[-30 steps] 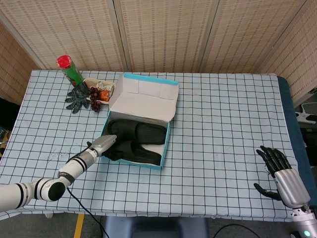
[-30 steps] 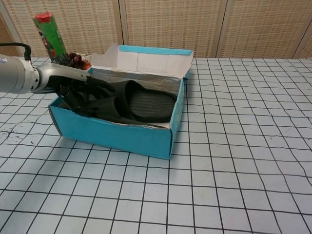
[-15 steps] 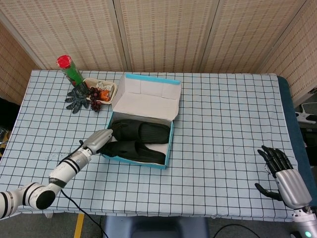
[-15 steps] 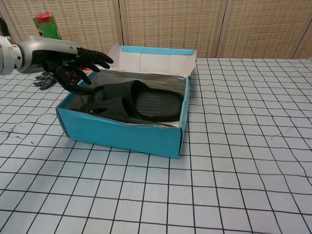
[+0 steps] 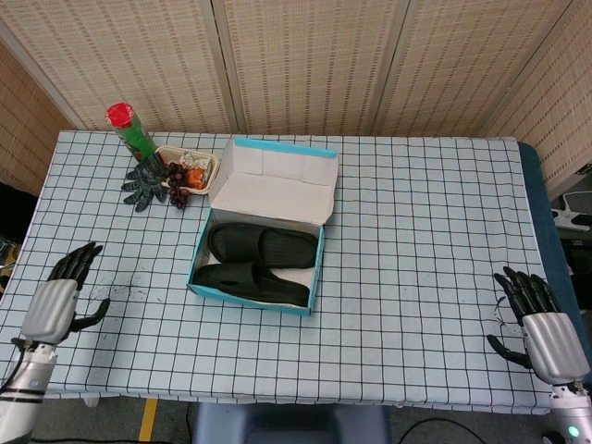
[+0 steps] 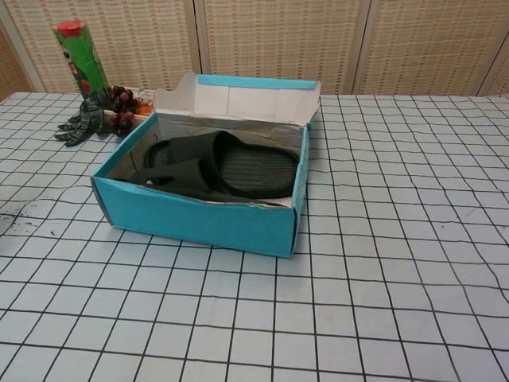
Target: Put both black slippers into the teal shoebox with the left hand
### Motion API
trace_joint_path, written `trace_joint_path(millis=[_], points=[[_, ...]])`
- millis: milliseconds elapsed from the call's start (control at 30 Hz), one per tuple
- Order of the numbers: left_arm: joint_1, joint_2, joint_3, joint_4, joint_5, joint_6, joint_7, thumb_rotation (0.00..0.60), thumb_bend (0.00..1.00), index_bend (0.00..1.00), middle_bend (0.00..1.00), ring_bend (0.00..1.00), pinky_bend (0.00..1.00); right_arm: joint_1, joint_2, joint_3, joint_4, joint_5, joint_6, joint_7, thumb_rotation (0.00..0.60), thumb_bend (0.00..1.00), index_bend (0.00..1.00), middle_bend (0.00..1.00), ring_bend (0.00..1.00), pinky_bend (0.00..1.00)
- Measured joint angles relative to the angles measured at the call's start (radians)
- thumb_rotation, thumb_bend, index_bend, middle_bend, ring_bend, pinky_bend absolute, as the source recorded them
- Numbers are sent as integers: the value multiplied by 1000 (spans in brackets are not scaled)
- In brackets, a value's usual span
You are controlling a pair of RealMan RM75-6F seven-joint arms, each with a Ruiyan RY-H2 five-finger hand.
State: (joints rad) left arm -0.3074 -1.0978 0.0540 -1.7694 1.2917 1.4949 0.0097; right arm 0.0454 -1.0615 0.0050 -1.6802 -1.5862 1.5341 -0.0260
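Teal shoebox [image 5: 255,294] is sitting mid-frame on the checked worktop [image 5: 416,213], lid flap standing up behind it, and we are seeing both black slippers [image 5: 259,246] lying side by side inside it. Our left hand [image 5: 57,302] is hovering at the lower left of the head view, well apart from the box, fingers spread and holding nothing. Our right hand [image 5: 541,319] is waiting at the lower right, likewise spread and empty. Toward the upper left, a green can [image 5: 129,130], a dark glove [image 5: 144,179] and a small food tray [image 5: 190,167] are clustering together.
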Motion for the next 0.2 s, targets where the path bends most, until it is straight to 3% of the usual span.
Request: trace_joint_path(millis=[200], points=[[117,-55,23,140,56,105,17,600,379,0,0,0,55,-4,2,10,-29,36,-21,-42,600,115,0,0,0,0]])
